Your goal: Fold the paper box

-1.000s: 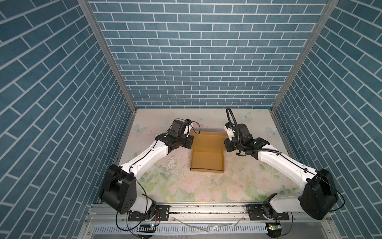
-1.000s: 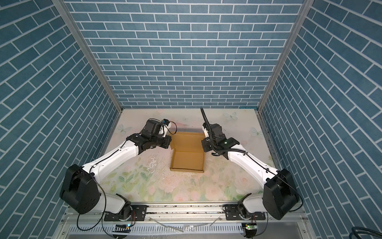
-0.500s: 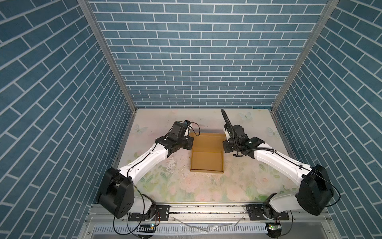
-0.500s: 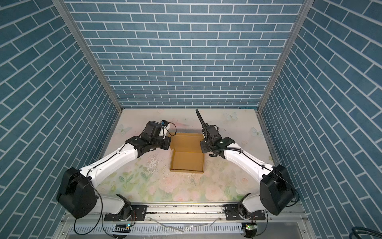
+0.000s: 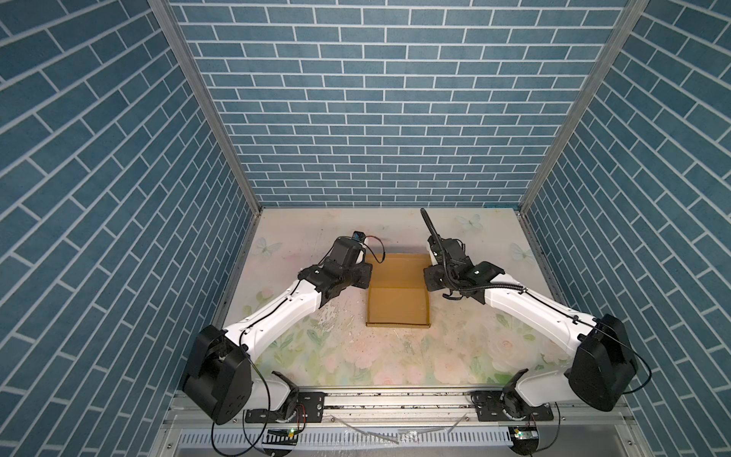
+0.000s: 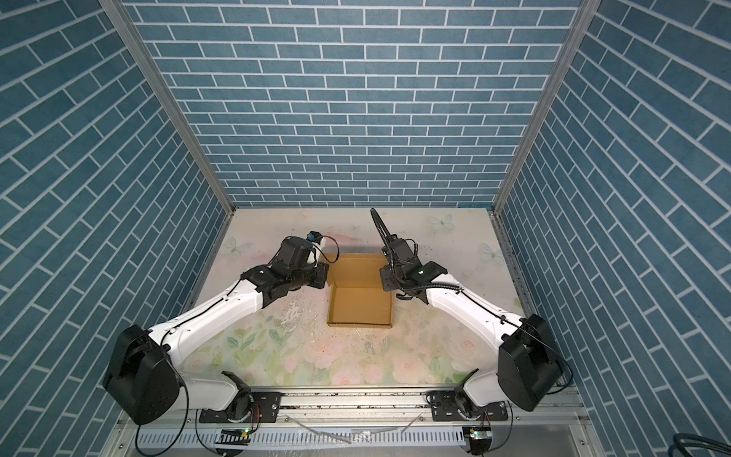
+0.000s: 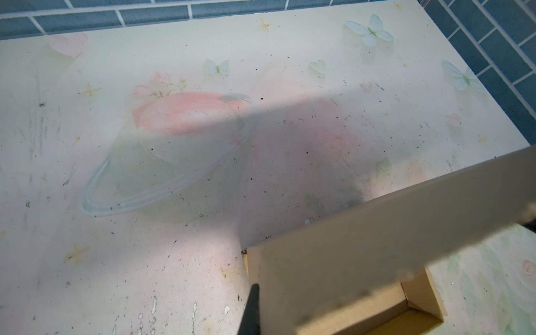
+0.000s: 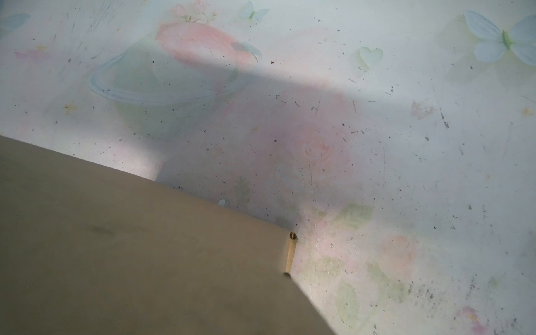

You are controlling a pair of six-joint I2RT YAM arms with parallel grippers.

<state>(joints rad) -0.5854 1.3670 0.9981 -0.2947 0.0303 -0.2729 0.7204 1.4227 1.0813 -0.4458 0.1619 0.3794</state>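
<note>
The paper box (image 5: pixel 397 312) (image 6: pixel 360 308) is a shallow brown cardboard tray in the middle of the table, seen in both top views. Its back panel (image 5: pixel 397 269) stands tilted up behind the tray. My left gripper (image 5: pixel 367 275) (image 6: pixel 325 277) is at that panel's left edge. In the left wrist view one dark finger (image 7: pixel 251 307) lies against the outside of the cardboard (image 7: pixel 362 252), which hides the other finger. My right gripper (image 5: pixel 428 278) (image 6: pixel 383 279) is at the panel's right edge. Cardboard (image 8: pixel 145 261) covers its jaws in the right wrist view. Both grippers are shut on the panel.
Blue brick-patterned walls (image 5: pixel 379 118) close in the back and both sides. The table (image 5: pixel 395 368) has a pale floral print and an aluminium rail (image 5: pixel 395 395) along its front, where the arm bases stand.
My right gripper has stayed at the box's right edge and closed a little further. The left arm has drawn back a little toward the front.
</note>
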